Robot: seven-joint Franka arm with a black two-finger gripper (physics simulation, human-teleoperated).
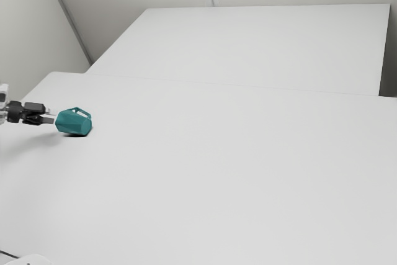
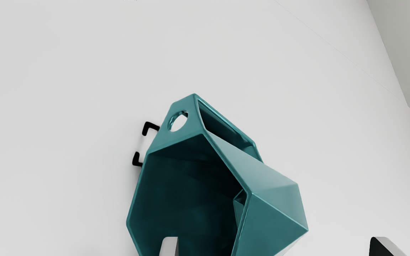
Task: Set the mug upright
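Observation:
At the exterior view's left, my gripper (image 1: 49, 116) is held low over the table, level with the teal mug (image 1: 74, 123). The faceted mug lies on its side, its handle on the upper side and its mouth facing my hand. In the wrist view my gripper (image 2: 276, 245) is open, with its fingertips wide apart. One fingertip overlaps the dark mouth of the mug (image 2: 276, 213); the other stands off beyond the mug's outer wall. Whether the first tip is inside the mouth or just before it, I cannot tell.
A white tabletop (image 1: 236, 172) surrounds the mug, with a second pale tabletop (image 1: 260, 44) behind it. A white rounded object (image 1: 32, 260) and a dark cable sit in the exterior view's lower left corner. Small black angular marks (image 2: 148, 127) show beside the mug.

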